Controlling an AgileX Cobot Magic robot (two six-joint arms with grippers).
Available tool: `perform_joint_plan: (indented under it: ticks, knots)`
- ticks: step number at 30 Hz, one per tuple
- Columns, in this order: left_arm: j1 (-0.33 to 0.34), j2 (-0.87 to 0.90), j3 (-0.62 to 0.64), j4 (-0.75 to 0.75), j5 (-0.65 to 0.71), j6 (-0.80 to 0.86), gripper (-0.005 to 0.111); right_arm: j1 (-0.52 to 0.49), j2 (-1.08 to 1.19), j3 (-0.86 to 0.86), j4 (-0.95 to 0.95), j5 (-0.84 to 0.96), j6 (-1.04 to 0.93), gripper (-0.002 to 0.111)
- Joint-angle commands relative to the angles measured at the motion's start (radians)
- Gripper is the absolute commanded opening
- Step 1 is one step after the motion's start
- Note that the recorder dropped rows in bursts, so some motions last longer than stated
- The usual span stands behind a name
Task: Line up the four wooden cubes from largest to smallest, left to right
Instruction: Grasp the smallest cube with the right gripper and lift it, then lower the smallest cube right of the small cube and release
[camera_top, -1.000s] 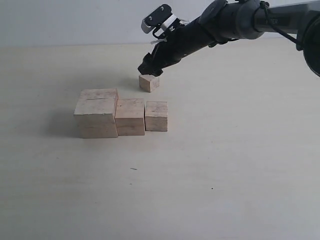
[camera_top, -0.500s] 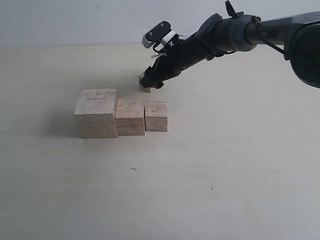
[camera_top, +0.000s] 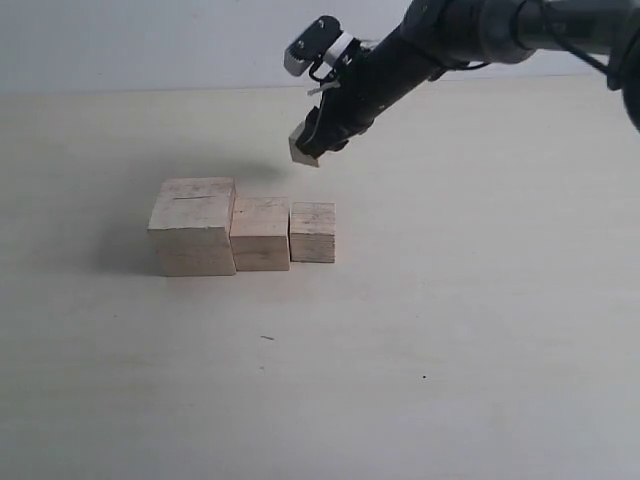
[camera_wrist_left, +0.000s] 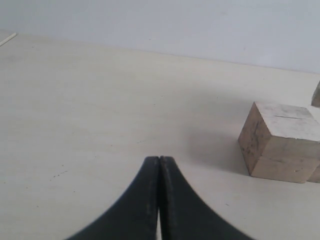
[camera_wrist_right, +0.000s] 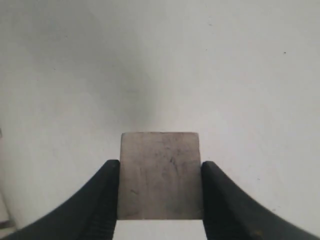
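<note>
Three pale wooden cubes stand in a touching row on the table: the largest cube (camera_top: 194, 226) with a thin saw-line on the left, the second cube (camera_top: 261, 233) in the middle, the third cube (camera_top: 313, 232) on the right. My right gripper (camera_top: 312, 146) is shut on the smallest cube (camera_top: 301, 149) (camera_wrist_right: 160, 175) and holds it off the table, behind the row. Its black fingers (camera_wrist_right: 100, 200) press both side faces. My left gripper (camera_wrist_left: 159, 161) is shut with nothing in it, high over bare table; the largest cube (camera_wrist_left: 280, 141) lies ahead of it.
The pale tabletop (camera_top: 450, 330) spreads all round the row. A light wall (camera_top: 150, 40) runs along the table's far edge. The right arm (camera_top: 470, 35) reaches in from the upper right.
The right gripper came down onto the smallest cube, shut on it, and has lifted it off the table. The three cubes in the row have not moved.
</note>
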Motion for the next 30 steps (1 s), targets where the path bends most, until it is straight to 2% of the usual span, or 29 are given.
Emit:
perform_joint_plan:
  ticks: [1,4,9,13,16,23,30]
  knots:
    - [-0.006,-0.006,0.003,-0.009,-0.011,0.001,0.000,-0.002,-0.105,-0.004,-0.200,0.072,0.167,0.000]
    - [-0.006,-0.006,0.003,-0.009,-0.011,0.001,0.000,-0.029,-0.156,-0.004,-0.280,0.141,0.300,0.000]
    - [-0.006,-0.006,0.003,-0.009,-0.011,0.001,0.000,-0.099,-0.213,-0.002,-0.266,0.324,0.329,0.000]
    - [-0.006,-0.006,0.003,-0.009,-0.011,0.001,0.000,-0.153,-0.262,0.075,-0.144,0.349,0.325,0.000]
    - [-0.006,-0.006,0.003,-0.009,-0.011,0.001,0.000,-0.171,-0.314,0.182,-0.127,0.337,0.293,0.000]
    - [-0.006,-0.006,0.003,-0.009,-0.011,0.001,0.000,-0.171,-0.392,0.396,-0.105,0.247,0.019,0.000]
    - [-0.006,-0.006,0.003,-0.009,-0.011,0.001,0.000,-0.171,-0.329,0.456,-0.006,0.237,-0.232,0.000]
